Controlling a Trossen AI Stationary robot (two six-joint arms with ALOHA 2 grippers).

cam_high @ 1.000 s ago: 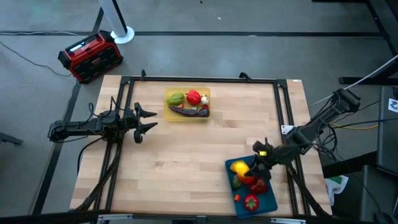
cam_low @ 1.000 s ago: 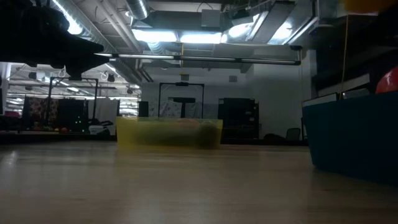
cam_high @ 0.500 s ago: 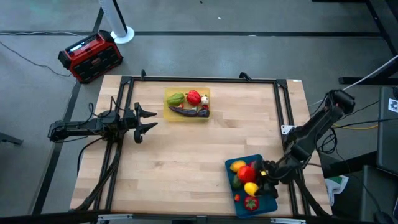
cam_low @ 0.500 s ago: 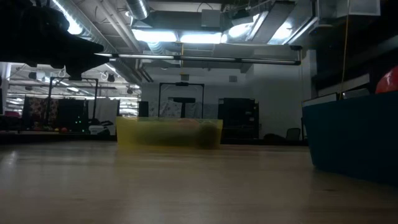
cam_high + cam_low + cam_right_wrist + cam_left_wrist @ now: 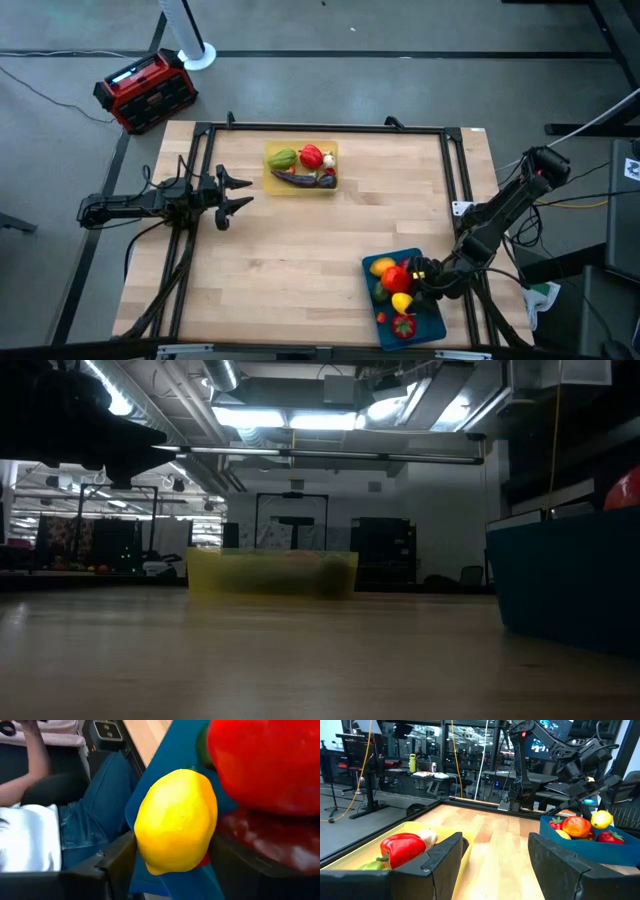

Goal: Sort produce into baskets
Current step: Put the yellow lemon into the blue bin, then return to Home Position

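Observation:
The yellow tray (image 5: 268, 160) stands at the table's far middle. It holds a green pepper (image 5: 282, 158), a red pepper (image 5: 311, 156), garlic (image 5: 329, 160) and an eggplant (image 5: 300, 178). The teal tray (image 5: 436, 324) stands at the near right and holds red, orange and green produce. My right gripper (image 5: 415, 292) is low over the teal tray, opening around a yellow lemon (image 5: 402, 302). My left gripper (image 5: 236, 193) is open and empty at the table's left, level above the wood. In its wrist view the fingers (image 5: 440, 860) frame both trays. My right gripper is letting go of the lemon (image 5: 175, 820) between its two fingers, one finger (image 5: 117, 857) on each of its opposite sides. The fingers slant down from the table's right. The lemon lies against a red fruit (image 5: 265, 765) in the tray; whether it rests on the pile I cannot tell.
A red-and-black box (image 5: 146, 90) sits on the floor beyond the far left corner. Dark frame rails (image 5: 460, 170) run along the table's edges. A seated person's legs (image 5: 95, 805) show beside the table's right near side. Bare wood (image 5: 300, 260) lies between the trays.
My right gripper has carried the lemon toward the table's near edge and down, from above the teal tray's far right corner to low over its middle. It has stayed nearly still for the last half second.

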